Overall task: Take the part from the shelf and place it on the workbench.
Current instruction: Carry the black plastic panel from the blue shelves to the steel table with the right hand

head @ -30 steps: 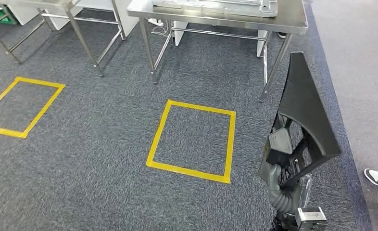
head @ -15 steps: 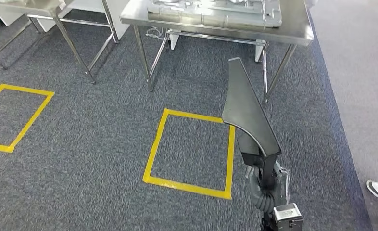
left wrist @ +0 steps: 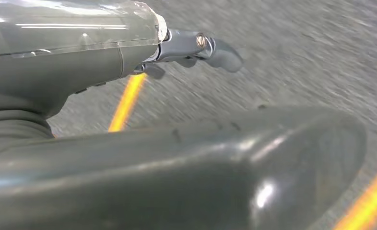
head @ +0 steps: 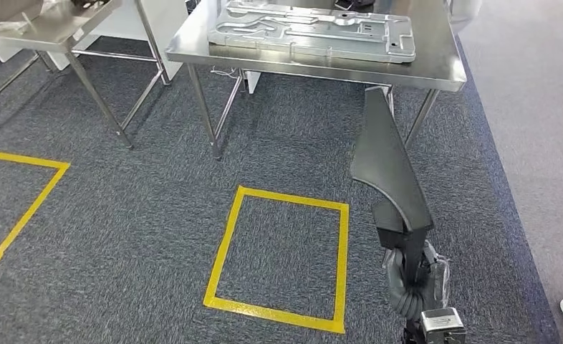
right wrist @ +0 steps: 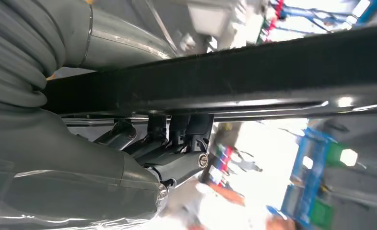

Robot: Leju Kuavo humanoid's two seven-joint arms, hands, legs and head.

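Part (head: 390,168): off the shelf, not yet on workbench (head: 436,68); carry and placing left. Held upright, ahead of right hand (head: 407,276), tip near the bench edge. Fingers (right wrist: 172,139) curled round its lower rim. Left hand (left wrist: 201,48): apparently holding nothing, blurred, degree of opening unclear.

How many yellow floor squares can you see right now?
2: one full yellow square on the carpet before the workbench, one partly cut off at the left edge. More may lie outside the frame.
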